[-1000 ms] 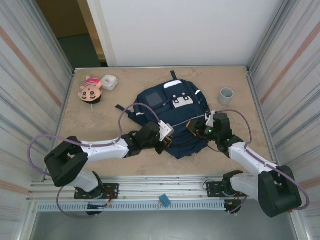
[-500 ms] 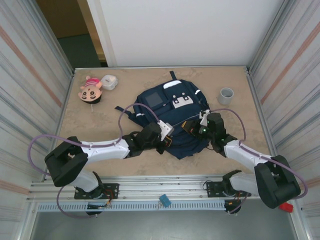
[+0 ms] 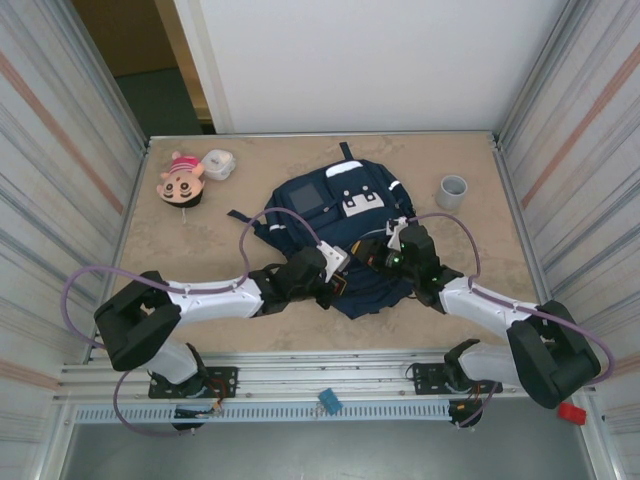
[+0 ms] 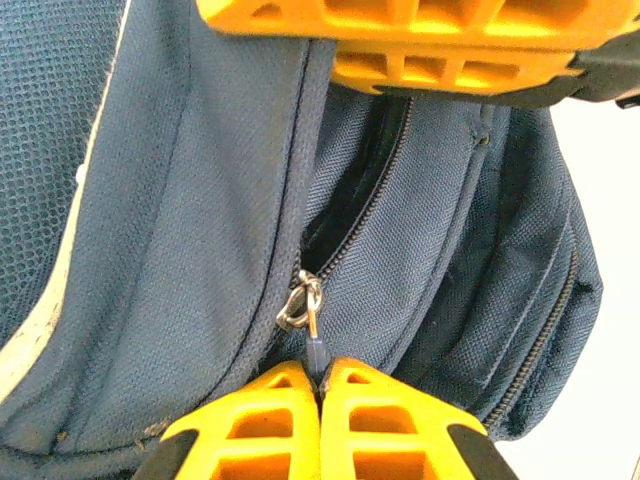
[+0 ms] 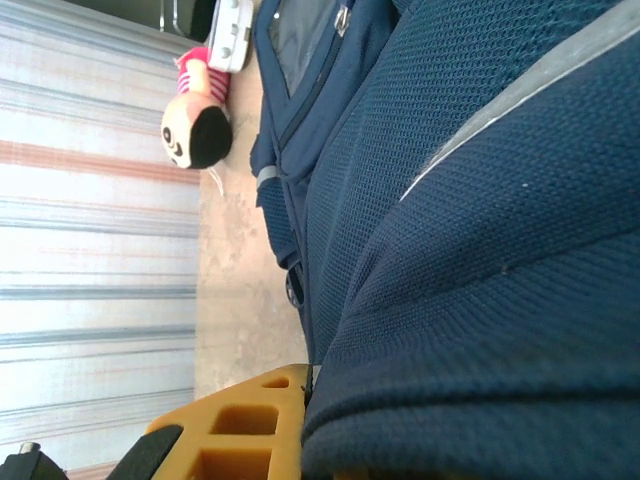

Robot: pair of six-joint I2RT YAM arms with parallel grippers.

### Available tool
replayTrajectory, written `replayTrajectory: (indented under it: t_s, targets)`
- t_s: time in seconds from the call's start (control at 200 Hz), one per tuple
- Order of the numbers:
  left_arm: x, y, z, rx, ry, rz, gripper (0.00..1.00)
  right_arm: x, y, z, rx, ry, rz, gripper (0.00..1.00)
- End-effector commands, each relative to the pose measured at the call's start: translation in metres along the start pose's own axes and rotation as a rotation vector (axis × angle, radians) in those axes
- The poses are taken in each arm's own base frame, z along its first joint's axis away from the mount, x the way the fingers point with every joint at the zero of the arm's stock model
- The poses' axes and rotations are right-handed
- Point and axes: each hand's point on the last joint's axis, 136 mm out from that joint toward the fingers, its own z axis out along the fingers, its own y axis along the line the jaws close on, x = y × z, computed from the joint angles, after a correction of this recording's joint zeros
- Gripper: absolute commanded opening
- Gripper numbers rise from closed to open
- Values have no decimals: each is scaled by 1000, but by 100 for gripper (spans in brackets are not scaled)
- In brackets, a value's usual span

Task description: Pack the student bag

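Student bag (image 3: pixel 330 205) lies mid-tabletop (image 3: pixel 190 250), handle end twd far edge, lower end close to near edge btwn the two arms. Left gripper (image 4: pixel 320 372) sits on bag's near-left part, fingers together, clamped on the zip pull (image 4: pixel 314 338). Slider is just beyond the tips; zip (image 4: pixel 365 205) parted a little above it w/ a dark gap. Right gripper (image 3: pixel 380 252) on bag's near-right part, jaws closed, pinching navy fabric right beside the zip's open stretch; in its wrist view, mesh weave presses against one orange finger (image 5: pixel 240 425). Doll (image 3: pixel 181 180) + small white case (image 3: pixel 218 163) near far-left corner, well apart from bag. Grey cup (image 3: pixel 452 190) upright twd far-right corner.
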Motion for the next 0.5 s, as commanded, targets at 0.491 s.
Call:
replayTrajectory:
  t_s: [0.491]
  targets:
    - [-73,-18,-21,26,-280,-13,1,28,-2,-27,63,62,-53,40]
